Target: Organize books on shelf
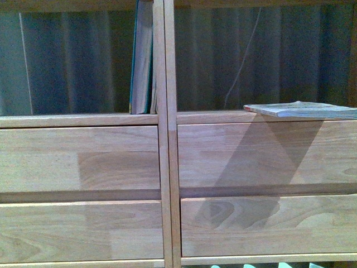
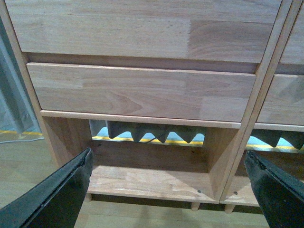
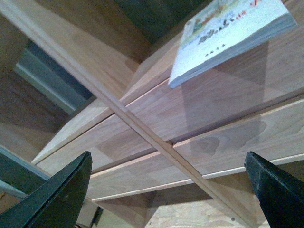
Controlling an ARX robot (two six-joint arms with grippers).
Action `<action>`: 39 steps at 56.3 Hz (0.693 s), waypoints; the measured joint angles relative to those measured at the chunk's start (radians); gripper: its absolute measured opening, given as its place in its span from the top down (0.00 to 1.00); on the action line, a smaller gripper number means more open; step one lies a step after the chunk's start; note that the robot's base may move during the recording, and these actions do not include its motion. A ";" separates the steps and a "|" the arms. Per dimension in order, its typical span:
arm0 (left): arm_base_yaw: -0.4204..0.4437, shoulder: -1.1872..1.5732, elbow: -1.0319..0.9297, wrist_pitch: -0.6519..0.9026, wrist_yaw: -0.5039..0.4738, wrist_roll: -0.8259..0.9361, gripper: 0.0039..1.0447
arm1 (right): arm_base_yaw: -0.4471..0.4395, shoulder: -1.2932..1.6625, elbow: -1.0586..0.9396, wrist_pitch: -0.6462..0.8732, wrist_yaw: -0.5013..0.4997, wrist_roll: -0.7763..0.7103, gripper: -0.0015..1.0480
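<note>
Right wrist view shows the right gripper [image 3: 167, 159] with its jaws spread wide and nothing between them, aimed up along the drawer fronts [image 3: 223, 118] of the shelf [image 3: 142, 137]. The pale-covered book [image 3: 228, 33] lies flat above and ahead of it, one corner jutting out past the ledge. The left gripper [image 2: 168, 155] is just as wide open and empty. It hangs lower, facing the bottom compartment [image 2: 152, 175], well away from any book. In the front view the teal-green books [image 1: 142, 61] stand upright against the centre divider [image 1: 166, 162], across it from the flat one and far from both grippers.

The step looks like a reach for the flat book. To do it well, I'd say the right gripper should rise level with the jutting corner and close across the covers there. It should avoid nudging the book deeper in, then tip it upright
</note>
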 joint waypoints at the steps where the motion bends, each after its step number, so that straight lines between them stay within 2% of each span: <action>1: 0.000 0.000 0.000 0.000 0.000 0.000 0.06 | 0.004 0.031 0.017 0.008 0.009 0.013 0.07; 15: 0.000 0.000 0.000 0.000 0.000 0.000 0.06 | 0.013 0.293 0.232 0.036 0.077 0.137 0.07; 26: 0.000 0.000 0.000 0.000 0.000 0.000 0.06 | 0.017 0.463 0.407 -0.009 0.112 0.248 0.07; 39: 0.000 0.000 0.000 0.000 0.000 0.000 0.06 | 0.045 0.574 0.562 -0.066 0.164 0.305 0.07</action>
